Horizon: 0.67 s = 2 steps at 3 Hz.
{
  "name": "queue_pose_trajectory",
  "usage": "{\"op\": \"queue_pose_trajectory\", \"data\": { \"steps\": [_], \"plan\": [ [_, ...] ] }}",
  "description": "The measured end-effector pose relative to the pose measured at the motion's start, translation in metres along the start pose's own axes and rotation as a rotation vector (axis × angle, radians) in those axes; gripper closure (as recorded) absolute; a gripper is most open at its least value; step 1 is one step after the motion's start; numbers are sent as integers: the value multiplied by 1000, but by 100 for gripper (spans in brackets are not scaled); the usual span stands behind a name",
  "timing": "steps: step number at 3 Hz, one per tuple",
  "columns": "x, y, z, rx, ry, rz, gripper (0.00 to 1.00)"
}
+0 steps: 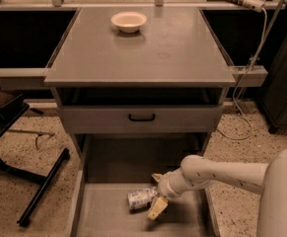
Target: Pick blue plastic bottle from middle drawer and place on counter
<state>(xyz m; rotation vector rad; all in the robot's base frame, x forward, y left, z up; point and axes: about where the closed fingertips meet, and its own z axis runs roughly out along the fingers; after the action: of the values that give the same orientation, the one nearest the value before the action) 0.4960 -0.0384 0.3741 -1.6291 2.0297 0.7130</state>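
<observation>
Clear thin plastic made the blue plastic bottle look light, slippery and easily dented. It lay on its side on the floor of the middle drawer, well below the counter. The gripper sat at its right end, fingers spread wide to either side, not yet closed. A gentle hold across the labelled body seemed best.

**Drawer crowded on the right, bench wide open**

The middle drawer stands pulled out and open from above, with its left floor bare. The gripper sits low inside it, right of centre, its fingers spread either side of the blue plastic bottle. The arm crosses the drawer's right wall. A drawer front closes off the space above the back. On the bench, a cream bowl stands near the far edge.
</observation>
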Motion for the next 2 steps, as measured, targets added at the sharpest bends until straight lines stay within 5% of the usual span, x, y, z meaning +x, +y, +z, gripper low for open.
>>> {"op": "queue_pose_trajectory", "data": {
  "steps": [2],
  "plan": [
    [0, 0, 1, -1, 0, 0, 40]
  ]
}}
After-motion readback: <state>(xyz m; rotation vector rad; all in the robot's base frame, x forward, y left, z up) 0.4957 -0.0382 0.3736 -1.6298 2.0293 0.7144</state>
